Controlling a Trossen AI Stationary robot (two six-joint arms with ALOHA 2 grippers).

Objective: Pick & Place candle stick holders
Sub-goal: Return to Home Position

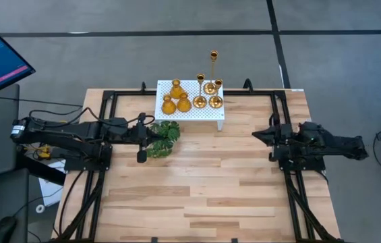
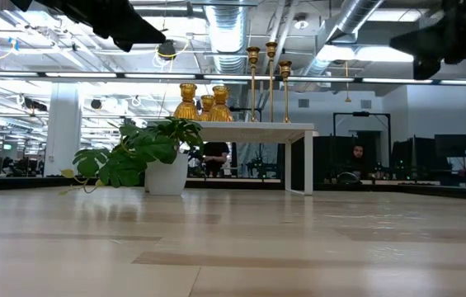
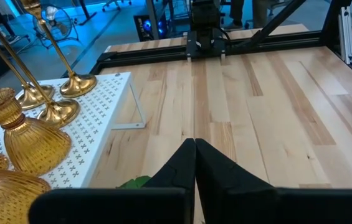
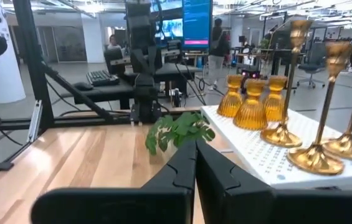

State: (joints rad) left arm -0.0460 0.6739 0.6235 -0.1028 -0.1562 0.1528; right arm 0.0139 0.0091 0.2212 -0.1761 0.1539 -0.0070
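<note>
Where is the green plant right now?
In the high view, the plant stands on the table, left of centre, at the near left corner of the white platform.

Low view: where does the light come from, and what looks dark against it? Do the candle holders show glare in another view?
Low view: the ceiling lights beyond the table backlight it, so the left arm and right arm, at the top corners, are dark silhouettes; the table top has a pale sheen. Right wrist view: the tall candle holders carry bright highlights on their round bases.
</note>
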